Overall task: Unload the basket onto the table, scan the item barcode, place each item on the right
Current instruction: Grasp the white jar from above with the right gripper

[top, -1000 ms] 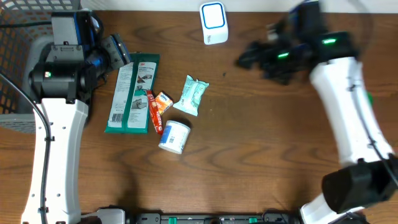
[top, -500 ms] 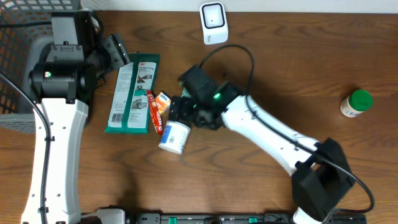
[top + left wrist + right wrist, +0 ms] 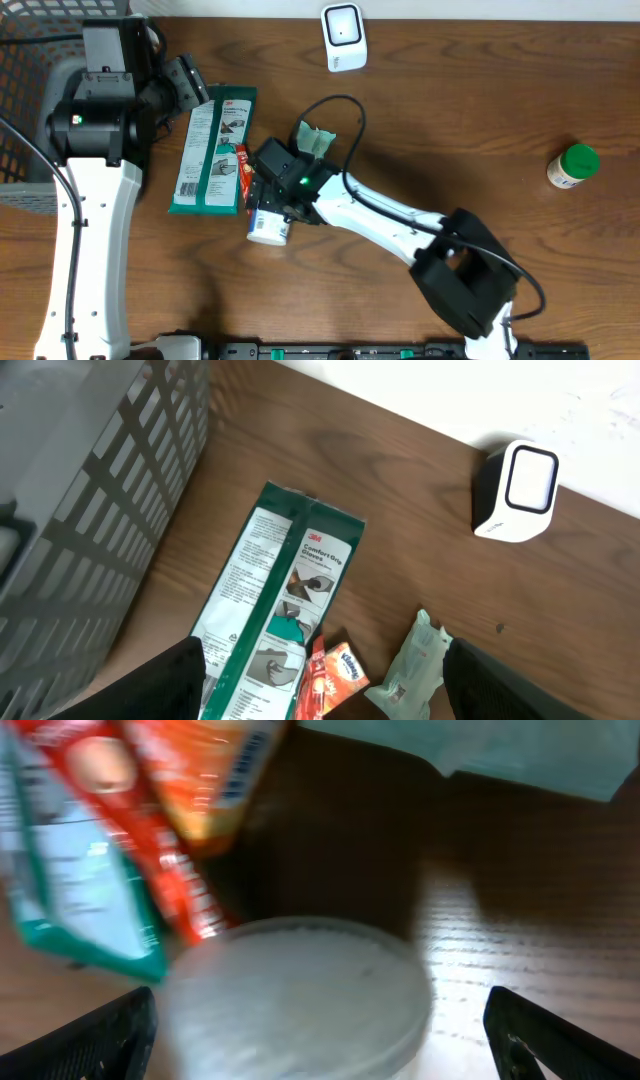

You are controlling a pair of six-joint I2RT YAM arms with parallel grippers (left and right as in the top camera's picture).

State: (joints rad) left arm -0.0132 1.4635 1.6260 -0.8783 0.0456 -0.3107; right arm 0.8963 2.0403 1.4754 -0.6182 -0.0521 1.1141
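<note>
white jar lay on its side on the table, just below the orange-red sachet and near the lower corner of the green glove packet, well apart from the scanner at the far edge. the right gripper was directly over the jar, jaws spread to their widest and grasping nothing. in the right wrist view the jar's pale round end filled the space between the right gripper's two fingertips, which sat out to either side of it. whether either one touched the jar could not be told through the blur.

handling, as judged: a rigid plastic tub, probably light, with a smooth wall likely to slip under the pads and, lying on its side, free to roll. the soundest hold appeared to be across the cylindrical body near mid-length — pads on opposite sides, label left uncovered. the barcode itself was visible in the overhead view. the sachet lay close enough that a closing finger might catch it.

the left gripper hung by the basket, above the top of the glove packet — fingers apart and empty.
</note>
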